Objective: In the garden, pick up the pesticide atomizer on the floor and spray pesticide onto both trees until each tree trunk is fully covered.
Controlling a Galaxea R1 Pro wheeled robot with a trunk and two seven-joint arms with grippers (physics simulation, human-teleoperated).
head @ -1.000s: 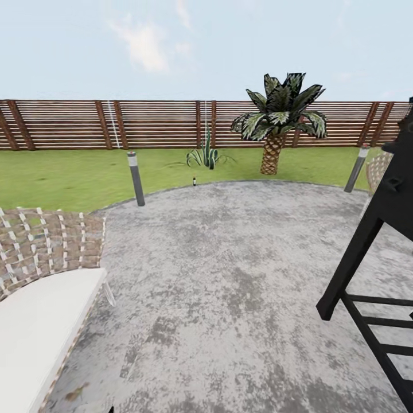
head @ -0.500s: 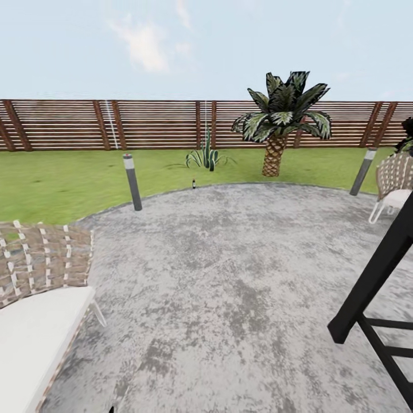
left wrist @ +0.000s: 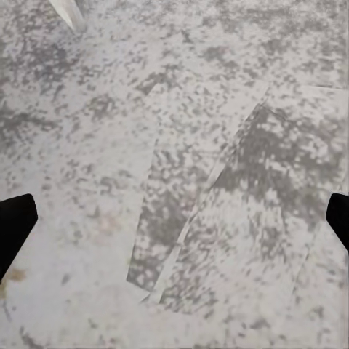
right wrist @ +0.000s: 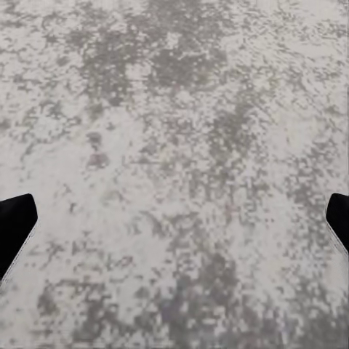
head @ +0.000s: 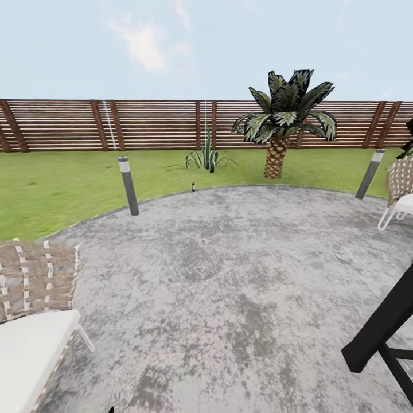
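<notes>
Far ahead in the head view, a tiny dark bottle, the pesticide atomizer (head: 193, 186), stands upright on the floor where the grey stone patio (head: 229, 275) meets the lawn (head: 63, 183). A palm tree is in view. My left gripper (left wrist: 174, 225) hangs open over the mottled paving, its black fingertips (left wrist: 13, 225) wide apart with nothing between them. Over bare stone my right gripper (right wrist: 174, 225) is open too, and empty.
A woven chair with a white cushion (head: 31, 310) sits near left, another chair (head: 400, 192) at far right. A black slatted frame (head: 381, 332) juts in at lower right. Two bollard lights (head: 128, 186) (head: 370, 172), a short palm (head: 276, 155), a spiky plant (head: 205, 158) and a slat fence (head: 155, 123) lie beyond.
The whole head view has shifted as the camera moved forward: the left chair and the black frame slide toward the picture's edges, and so does the right chair. The atomizer itself has not moved.
</notes>
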